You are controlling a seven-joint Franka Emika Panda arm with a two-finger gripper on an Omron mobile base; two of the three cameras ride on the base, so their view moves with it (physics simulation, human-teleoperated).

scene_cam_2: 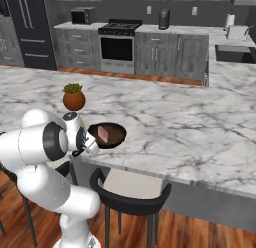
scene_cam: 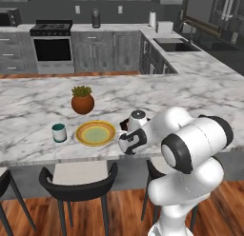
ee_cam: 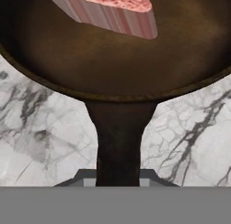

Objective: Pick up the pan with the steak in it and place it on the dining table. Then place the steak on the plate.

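The dark pan (scene_cam_2: 114, 137) sits at the front edge of the marble dining table (scene_cam_2: 190, 127); I cannot tell whether it rests on the top or hangs just above it. The pinkish steak (scene_cam_2: 103, 133) lies inside it. In the hand view the pan (ee_cam: 113, 69) is close up, the steak (ee_cam: 113, 8) is at the top, and the short handle (ee_cam: 119, 137) runs down into my gripper (ee_cam: 116, 179), which is shut on it. My gripper (scene_cam_2: 89, 143) is at the pan's left side. The yellow-rimmed plate (scene_cam: 95, 133) lies on the table, left of my hand.
A terracotta plant pot (scene_cam: 82, 103) stands behind the plate, with a teal-and-white mug (scene_cam: 59, 132) to the plate's left. Dark stools (scene_cam: 78, 182) (scene_cam_2: 131, 193) stand under the table's overhang. The stove (scene_cam: 51, 44) and grey cabinets line the far wall.
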